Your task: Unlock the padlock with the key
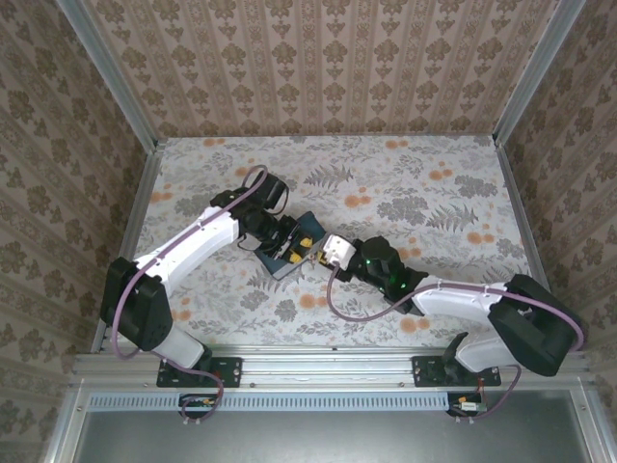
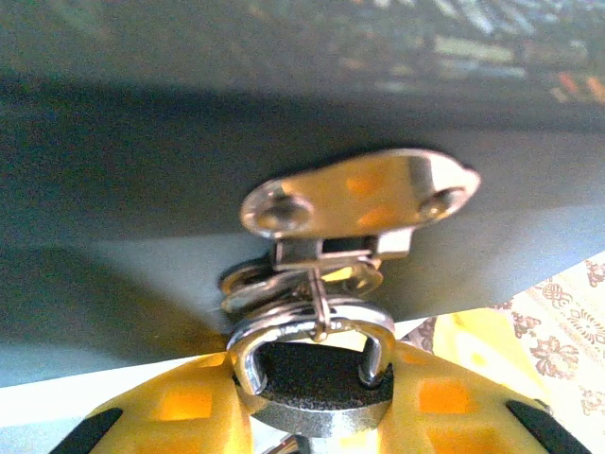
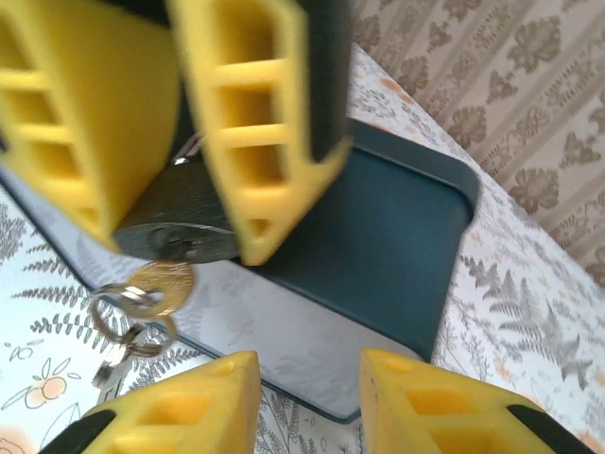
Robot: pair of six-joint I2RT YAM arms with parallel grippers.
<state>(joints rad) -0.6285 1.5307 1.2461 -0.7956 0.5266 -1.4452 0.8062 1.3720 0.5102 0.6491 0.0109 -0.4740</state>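
At the middle of the floral-patterned counter (image 1: 434, 193), the two arms meet over a dark blue tin (image 3: 378, 236). The left tool (image 2: 310, 421) is clamped on the padlock (image 3: 180, 213), its yellow fingers (image 3: 255, 123) pressing the dark body from either side. In the left wrist view the padlock's shackle (image 2: 248, 355) passes through the loop of a metal hasp (image 2: 359, 194) riveted to the tin's side. The key (image 3: 163, 284) sits at the underside of the padlock body, its pale head standing out from the lock face; a wire ring (image 3: 118, 307) hangs from it well above the counter. The right tool (image 3: 310, 364) is parted to a moderate gap with nothing between its fingers, and lies just beside the key without touching it. From above, the right tool points towards the padlock on the tin's side, while the left tool reaches the tin from the far left.
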